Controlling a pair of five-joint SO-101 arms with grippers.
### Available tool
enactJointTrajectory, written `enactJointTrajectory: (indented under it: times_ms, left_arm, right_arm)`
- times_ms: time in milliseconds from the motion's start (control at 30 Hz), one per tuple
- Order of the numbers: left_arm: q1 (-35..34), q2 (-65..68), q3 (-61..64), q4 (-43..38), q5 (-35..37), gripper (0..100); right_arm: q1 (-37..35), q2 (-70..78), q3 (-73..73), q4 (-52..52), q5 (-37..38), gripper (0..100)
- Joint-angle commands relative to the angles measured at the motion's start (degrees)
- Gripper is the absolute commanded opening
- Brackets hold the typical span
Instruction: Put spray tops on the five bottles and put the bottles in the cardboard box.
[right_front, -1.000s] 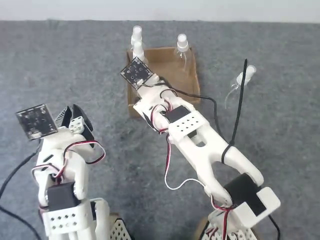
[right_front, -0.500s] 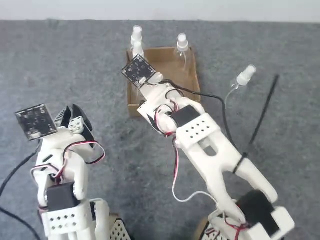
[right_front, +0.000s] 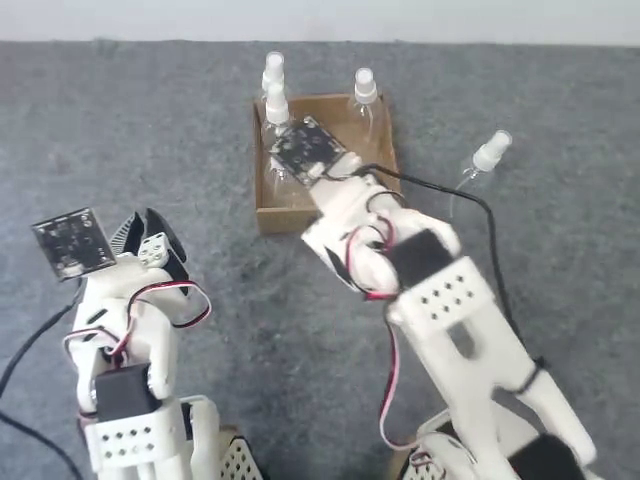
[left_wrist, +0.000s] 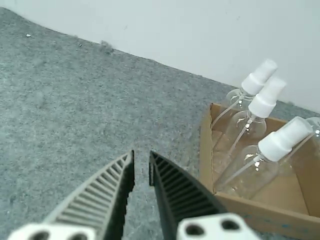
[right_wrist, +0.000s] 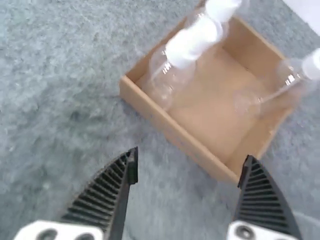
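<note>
The cardboard box (right_front: 382, 165) sits on the grey carpet at the back centre. Clear bottles with white spray tops stand along its left side (right_front: 277, 100) and at its back right corner (right_front: 364, 90). One more topped bottle (right_front: 488, 156) stands on the carpet right of the box. My right gripper (right_wrist: 187, 170) is open and empty, hovering over the carpet just outside the box's near wall (right_wrist: 170, 127). In that view, bottles (right_wrist: 192, 40) lean inside the box. My left gripper (left_wrist: 141, 167) is slightly open and empty, far left of the box (left_wrist: 240, 202) and its bottles (left_wrist: 267, 95).
The left arm (right_front: 125, 330) stands at the front left and the right arm (right_front: 440, 290) stretches from the front right to the box. A pale wall edges the carpet behind the box. Bare carpet lies left and right of the box.
The right arm has swung to the right and its wrist has shifted rightward across the box. Its black cable has dropped lower. The left arm and the bottles have not moved.
</note>
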Motion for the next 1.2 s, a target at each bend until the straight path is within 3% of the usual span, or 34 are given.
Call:
enactJointTrajectory:
  times_ms: [0,333,700,1167]
  left_arm:
    - [-0.09,-0.88,-0.22,-1.85,0.35,5]
    - [-0.09,-0.88,-0.22,-1.85,0.35,5]
    - [-0.09,-0.88,-0.13,-1.85,0.35,5]
    - [-0.09,-0.88,-0.13,-1.85,0.35,5]
  right_arm:
    - [2.95,-6.02,-3.69,3.65,-1.41,26.8]
    - [11.38,-9.45,-3.69,11.56,-5.01,26.8]
    - [25.89,-5.49,-3.6,12.18,-7.47,27.1]
    - [32.48,10.24,-3.6,-2.24,-7.56,27.1]
